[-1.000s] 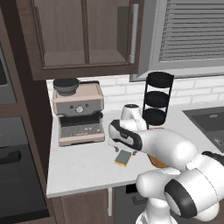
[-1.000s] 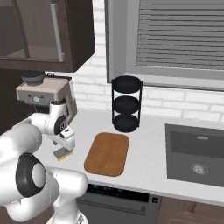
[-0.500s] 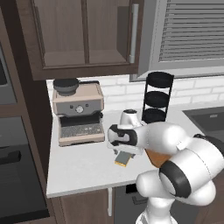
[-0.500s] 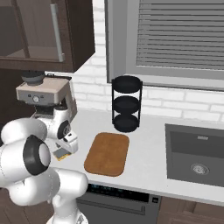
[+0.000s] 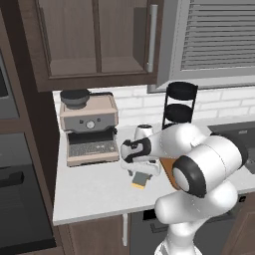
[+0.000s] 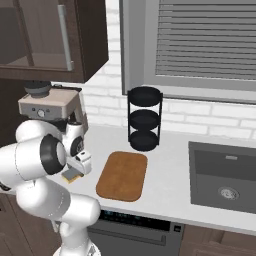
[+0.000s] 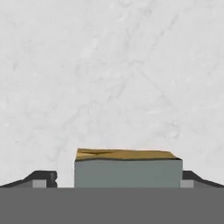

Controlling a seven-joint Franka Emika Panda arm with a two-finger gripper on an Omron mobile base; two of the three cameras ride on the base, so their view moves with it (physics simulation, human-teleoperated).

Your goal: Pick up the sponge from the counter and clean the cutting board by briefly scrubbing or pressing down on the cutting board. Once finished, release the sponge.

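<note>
The sponge (image 5: pixel 140 181) lies on the white-grey counter (image 5: pixel 89 191), grey-green face and yellow base showing, left of the reddish-brown cutting board (image 6: pixel 122 175). In the right base view the sponge (image 6: pixel 71 175) peeks out beneath my hand. My gripper (image 5: pixel 142 173) is down over it, pointing at the counter. In the hand view the sponge (image 7: pixel 127 171) sits between the two fingertips (image 7: pixel 43 177); the right tip is at its edge and a small gap remains on the left. The gripper (image 7: pixel 118 178) is open around it. Of the board (image 5: pixel 168 166), the arm hides all but a sliver in the left base view.
An espresso machine (image 5: pixel 89 127) stands at the back left by the wall. A black three-tier stand (image 6: pixel 144 117) rises behind the board. A sink (image 6: pixel 225 175) is set into the counter at the right. Wall cabinets hang above.
The hand has come down from above the sponge until its fingers straddle it. The sponge and board have not moved.
</note>
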